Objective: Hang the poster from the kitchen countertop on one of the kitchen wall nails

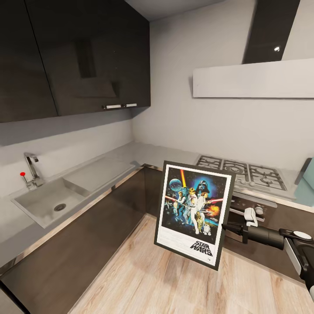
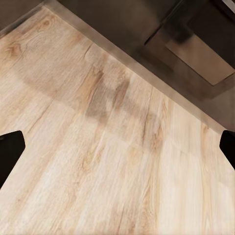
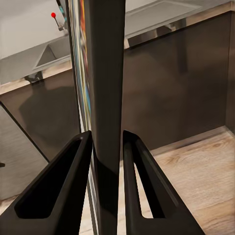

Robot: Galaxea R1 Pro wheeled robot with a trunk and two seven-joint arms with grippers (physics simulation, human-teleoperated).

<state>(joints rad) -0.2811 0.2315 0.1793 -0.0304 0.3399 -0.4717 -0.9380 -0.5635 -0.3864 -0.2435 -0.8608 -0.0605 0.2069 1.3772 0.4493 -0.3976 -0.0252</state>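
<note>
The poster [image 1: 194, 213] is already off the kitchen countertop [image 1: 131, 155], held upright in the air in front of the stove [image 1: 242, 171], its edge clamped between the right gripper [image 3: 106, 147] fingers. The left gripper [image 2: 117, 147] hangs spread wide, empty. Hanging remains; no nail is discernible.

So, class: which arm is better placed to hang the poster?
The right. Its gripper already clamps the poster by its edge, upright above the floor, while the left gripper hangs open and empty.

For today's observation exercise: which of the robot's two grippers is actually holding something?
The right gripper: its fingers clamp the poster by its right edge. The left gripper's fingers stand wide apart over bare wooden floor.
</note>
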